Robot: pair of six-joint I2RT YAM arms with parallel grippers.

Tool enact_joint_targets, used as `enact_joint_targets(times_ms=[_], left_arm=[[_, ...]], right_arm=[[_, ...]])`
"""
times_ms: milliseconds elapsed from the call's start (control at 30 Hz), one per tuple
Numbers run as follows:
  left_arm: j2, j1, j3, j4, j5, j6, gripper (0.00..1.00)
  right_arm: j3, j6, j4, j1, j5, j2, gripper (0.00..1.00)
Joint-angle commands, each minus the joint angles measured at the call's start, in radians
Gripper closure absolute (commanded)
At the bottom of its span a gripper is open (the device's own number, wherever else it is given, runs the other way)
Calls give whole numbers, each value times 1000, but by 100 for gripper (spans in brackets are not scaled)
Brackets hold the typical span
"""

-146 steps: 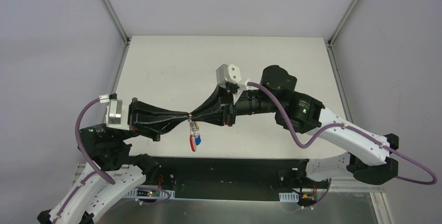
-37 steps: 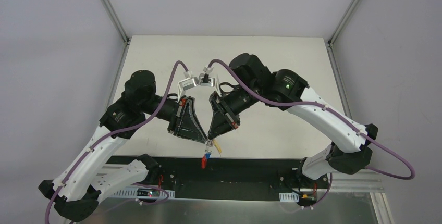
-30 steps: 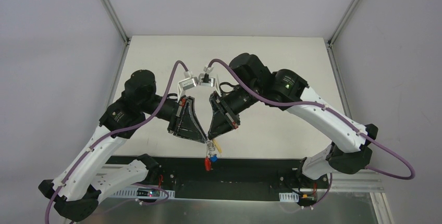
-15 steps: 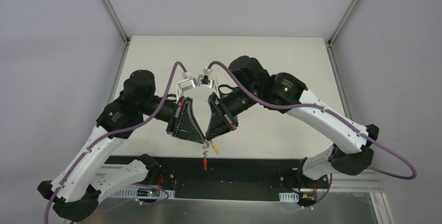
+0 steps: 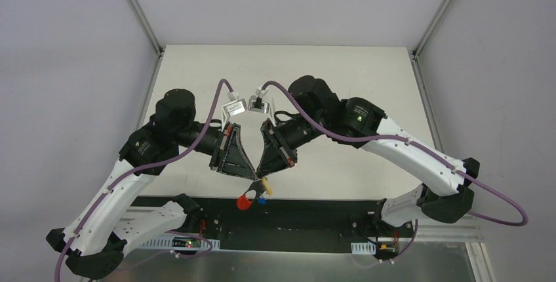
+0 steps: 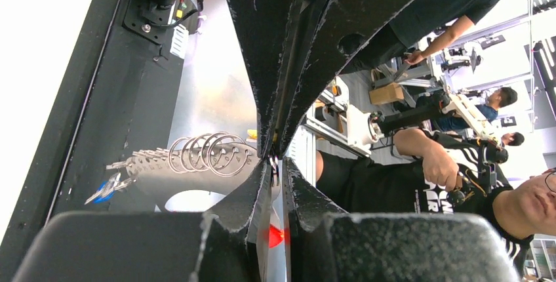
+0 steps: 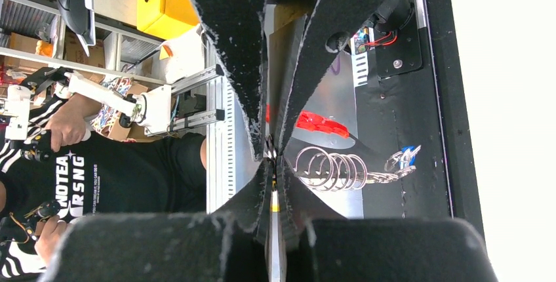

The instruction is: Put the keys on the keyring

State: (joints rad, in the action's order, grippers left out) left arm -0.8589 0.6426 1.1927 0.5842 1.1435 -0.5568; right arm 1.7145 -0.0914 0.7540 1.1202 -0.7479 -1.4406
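My two grippers meet tip to tip above the table's near edge. The right gripper (image 5: 263,177) (image 7: 270,161) is shut on the key (image 7: 272,229). Its silver blade lies between the pads and its yellow head (image 5: 265,187) shows beside the tips. The left gripper (image 5: 254,176) (image 6: 275,165) has its jaws almost together on a thin metal bit of the keyring. The keyring's ring (image 6: 213,154) (image 7: 331,170) is smeared by motion beside the tips. Its chain leads to the blue tag (image 7: 406,156) (image 5: 261,199). The red strap (image 5: 244,202) (image 7: 320,124) hangs below.
The pale table (image 5: 328,85) stretches behind the grippers. Below them runs the black base plate (image 5: 315,213) with both arm mounts. Metal frame posts (image 5: 141,16) rise at the table's back corners. A seated person (image 6: 433,177) shows beyond the table edge.
The keyring has swung: the red strap went from hanging straight down to out on the left, with the ring blurred. The left jaws have narrowed. Both arms shifted slightly left.
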Motion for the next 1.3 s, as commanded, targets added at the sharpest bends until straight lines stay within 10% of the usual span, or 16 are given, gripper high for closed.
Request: enact_joint_targets(times_ms=[0,633,1267], left_arm=[[7,11,51,-58,-7,19,96],[42,11,112,-55,-83,125,100],[98,12,128,-193,-177,159,100]], right_arm=[[-14,-27,-73,13,32,26,100],[-92,40,-127,22,101,164,98],[-184,56,-280,44,184,259,66]])
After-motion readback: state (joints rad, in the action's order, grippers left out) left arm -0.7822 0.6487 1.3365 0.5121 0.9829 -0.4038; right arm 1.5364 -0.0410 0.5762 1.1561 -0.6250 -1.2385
